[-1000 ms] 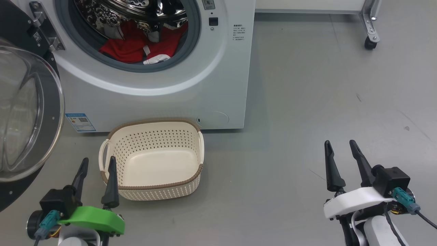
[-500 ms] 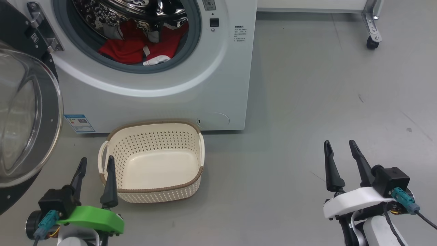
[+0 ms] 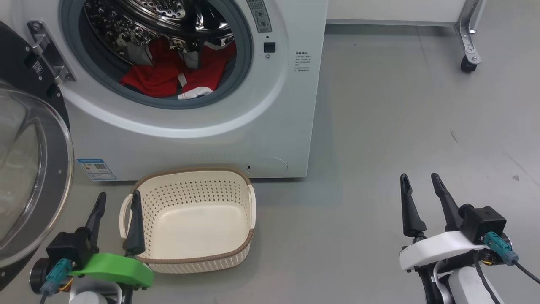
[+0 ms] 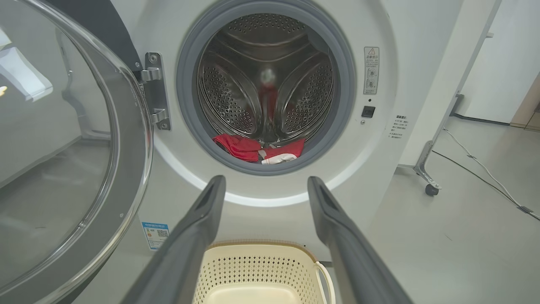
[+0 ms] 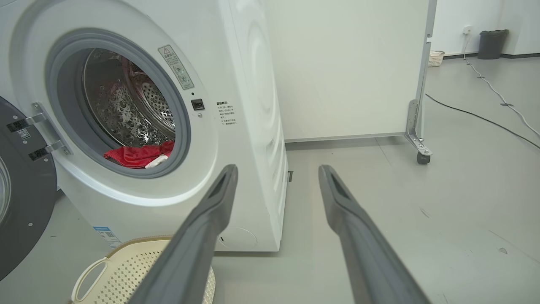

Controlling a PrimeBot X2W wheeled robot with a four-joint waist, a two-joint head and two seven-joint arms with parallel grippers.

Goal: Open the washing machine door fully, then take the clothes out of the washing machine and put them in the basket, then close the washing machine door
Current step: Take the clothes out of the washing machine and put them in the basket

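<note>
Head view whole basket [image 3: 202, 264], right wrist view distant grey bin [image 5: 489, 44]

My head view has crept forward: the machine [image 3: 190, 139] and basket [image 3: 192, 172] sit lower in it, the basket now just right of my left gripper [image 3: 119, 194].

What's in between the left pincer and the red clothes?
In the head view, the washing machine front and its grey gasket lie between left pincer and clothes; the basket sits beside that pincer.

clothes [image 3: 168, 76] in washing machine [image 3: 261, 126] — basket [image 3: 194, 257] before
</note>
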